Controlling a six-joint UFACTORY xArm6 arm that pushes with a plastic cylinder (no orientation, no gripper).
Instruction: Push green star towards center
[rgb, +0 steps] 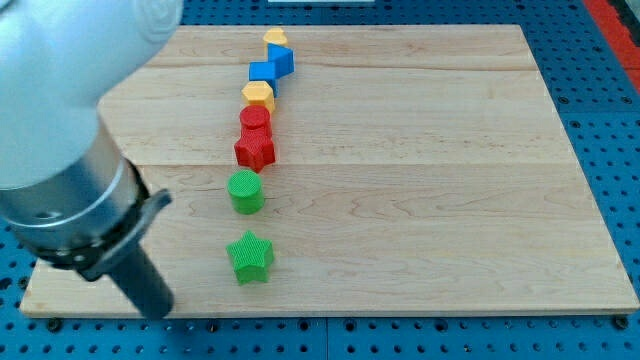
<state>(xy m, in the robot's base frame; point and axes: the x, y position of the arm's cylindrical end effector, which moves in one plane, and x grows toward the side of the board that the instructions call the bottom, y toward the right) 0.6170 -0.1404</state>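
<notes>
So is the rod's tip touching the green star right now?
No, my tip sits near the board's bottom-left edge, well to the view's left of the green star, with bare wood between them.

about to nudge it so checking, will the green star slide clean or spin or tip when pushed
The green star sits low and flat on the smooth wooden board, so it will probably slide rather than tip. Its points make an off-centre push likely to spin it. My tip is at the view's left of it, apart, with nothing between.
</notes>
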